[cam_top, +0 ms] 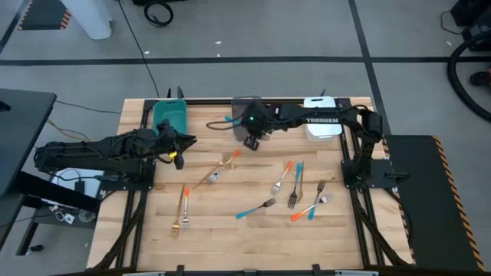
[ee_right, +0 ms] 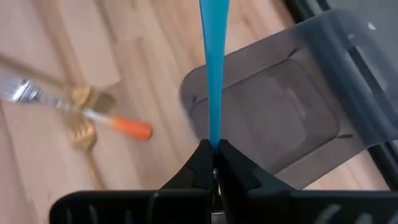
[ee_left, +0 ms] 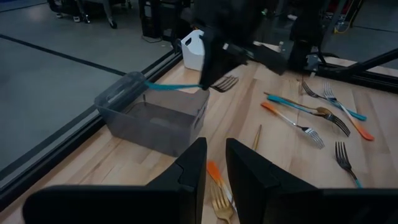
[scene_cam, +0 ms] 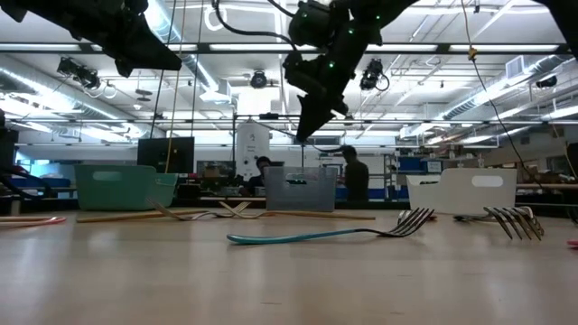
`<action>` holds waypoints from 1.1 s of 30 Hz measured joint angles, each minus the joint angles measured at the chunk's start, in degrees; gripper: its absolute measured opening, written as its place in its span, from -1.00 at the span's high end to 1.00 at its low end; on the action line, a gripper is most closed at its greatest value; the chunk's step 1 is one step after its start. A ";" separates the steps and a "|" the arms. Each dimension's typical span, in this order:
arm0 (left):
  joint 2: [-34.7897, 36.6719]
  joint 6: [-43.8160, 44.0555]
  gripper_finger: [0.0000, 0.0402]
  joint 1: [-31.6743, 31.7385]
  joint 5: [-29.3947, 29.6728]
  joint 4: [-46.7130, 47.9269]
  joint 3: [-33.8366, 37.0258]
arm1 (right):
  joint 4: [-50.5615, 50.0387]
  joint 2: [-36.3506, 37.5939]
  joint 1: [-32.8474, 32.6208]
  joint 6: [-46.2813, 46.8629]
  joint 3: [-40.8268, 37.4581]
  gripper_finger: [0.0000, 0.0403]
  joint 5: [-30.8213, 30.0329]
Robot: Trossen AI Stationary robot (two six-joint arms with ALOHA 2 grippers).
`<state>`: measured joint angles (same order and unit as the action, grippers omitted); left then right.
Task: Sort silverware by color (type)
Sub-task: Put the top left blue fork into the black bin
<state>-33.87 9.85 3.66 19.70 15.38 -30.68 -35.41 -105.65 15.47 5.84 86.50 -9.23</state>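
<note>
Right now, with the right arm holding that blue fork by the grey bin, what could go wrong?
The right tool pinches the blue fork only at one end, so it could swing or slip before release. Its handle points over the grey bin's rim, not plainly inside, so it might land on the table or catch the wall. The left tool hovers close by over bare table; the arms could crowd each other.

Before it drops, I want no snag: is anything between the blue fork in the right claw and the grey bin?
Nothing visible. The right claw holds the blue fork just above the grey bin, whose inside looks bare.
</note>
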 joint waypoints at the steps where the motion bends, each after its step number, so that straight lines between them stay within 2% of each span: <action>1: 0.02 0.00 0.66 0.00 0.00 0.00 0.00 | 1.40 0.00 0.52 0.14 -0.20 0.92 0.00; 13: 0.02 -0.02 0.66 0.00 0.00 -0.03 0.00 | 13.63 -0.11 4.81 0.47 -2.09 0.92 0.33; 26: 0.02 -0.07 0.66 0.00 0.00 -0.03 0.00 | 27.52 -0.22 8.03 1.70 -10.26 0.92 -1.60; 33: 0.02 -0.11 0.66 0.00 0.00 -0.07 0.00 | 34.09 -0.23 10.00 4.91 -16.12 0.92 1.00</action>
<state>-33.85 9.74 3.66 19.70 15.31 -30.68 -1.32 -105.87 25.47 10.74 70.38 -8.23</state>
